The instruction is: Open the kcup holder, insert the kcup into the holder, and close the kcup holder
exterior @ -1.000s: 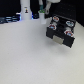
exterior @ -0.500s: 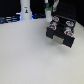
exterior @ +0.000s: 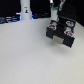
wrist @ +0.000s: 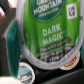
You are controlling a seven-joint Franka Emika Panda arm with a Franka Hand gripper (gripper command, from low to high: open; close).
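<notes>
Since a second ago we see the arm move right over the kcup holder [exterior: 61, 33], while the holder itself stays where it was on the white table [exterior: 25, 57]. Going left to right across the exterior view: a tall white post [exterior: 25, 8] stands at the back on the exterior view's left, well apart from the action; then bare tabletop; then, on the exterior view's right, the black holder with round slots showing on its upper face, and the gripper [exterior: 61, 20] just above it. The kcup [wrist: 46, 31] is up in the gripper, right over the holder; the gripper looks pinched on it, since the wrist view has the green lid filling the picture directly under the camera. We judge the step in hand to be seating the cup in a slot: it calls for centring the cup over one round opening, keeping it upright, and lowering straight before letting go, because an off-centre drop would catch the rim. The exterior view gives us the arm's place over the holder and shows the cup; the wrist view gives the lid's print and another green-topped pod [wrist: 23, 74] nearby, but not which slot lies below.
</notes>
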